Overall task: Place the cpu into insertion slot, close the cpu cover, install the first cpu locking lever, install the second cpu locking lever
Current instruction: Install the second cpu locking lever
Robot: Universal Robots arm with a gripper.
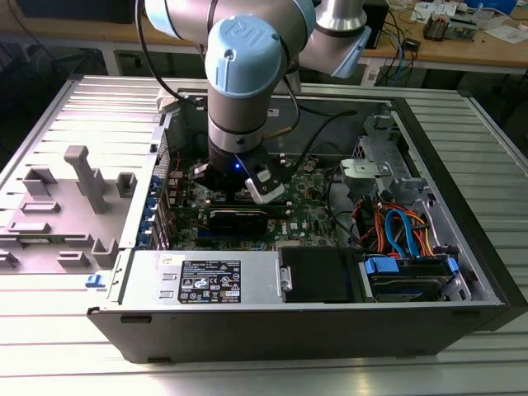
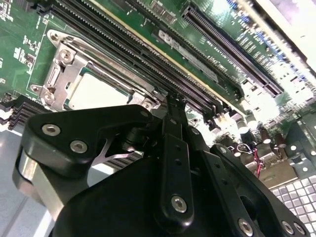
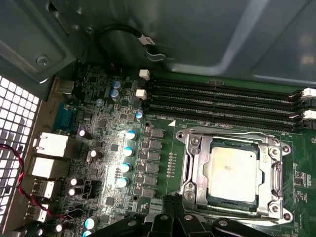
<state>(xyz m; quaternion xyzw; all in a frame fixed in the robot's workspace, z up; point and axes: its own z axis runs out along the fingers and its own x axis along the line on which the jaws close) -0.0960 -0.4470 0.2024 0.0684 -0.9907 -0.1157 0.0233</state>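
Open computer case on the table, arm reaching inside. Green motherboard. Insertion slot, its cpu cover closed over the cpu (seated, silver top showing). Tool just beside the slot's edge; gripper shut on nothing. Case label print unreadable.
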